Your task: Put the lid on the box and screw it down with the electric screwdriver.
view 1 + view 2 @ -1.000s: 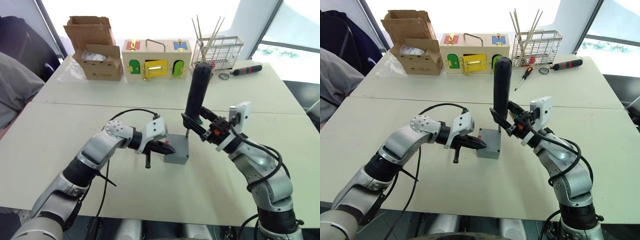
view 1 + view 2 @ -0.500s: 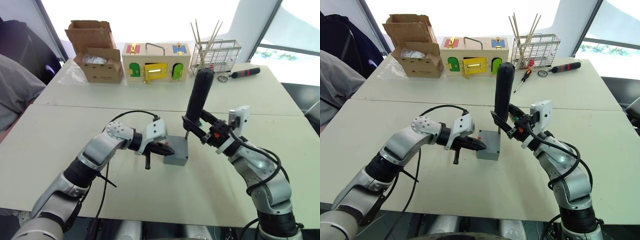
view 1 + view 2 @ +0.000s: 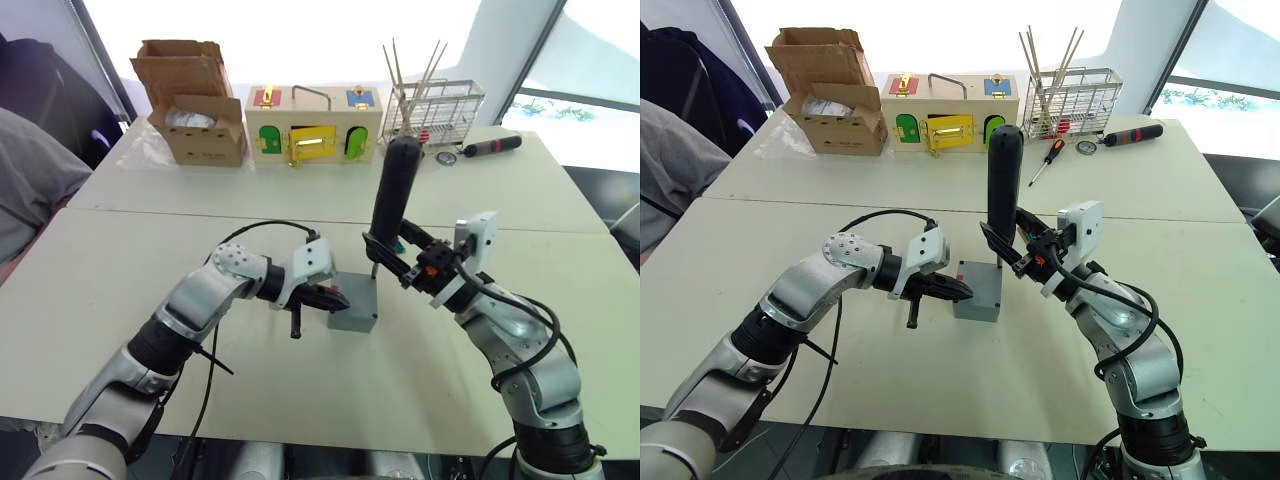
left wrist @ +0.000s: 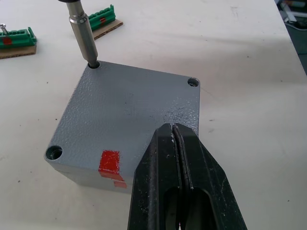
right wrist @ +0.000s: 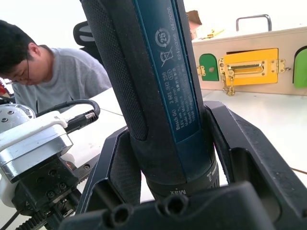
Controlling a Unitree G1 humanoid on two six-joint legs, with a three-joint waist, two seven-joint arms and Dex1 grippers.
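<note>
Here, electric screwdriver (image 3: 391, 195) upright within right tool (image 3: 388, 262), bit in lid (image 4: 129, 110).

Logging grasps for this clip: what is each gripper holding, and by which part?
The right gripper clamps the electric screwdriver around its lower body, near the bit end. The left gripper is shut with nothing between its fingers, its tip on the lid.
</note>
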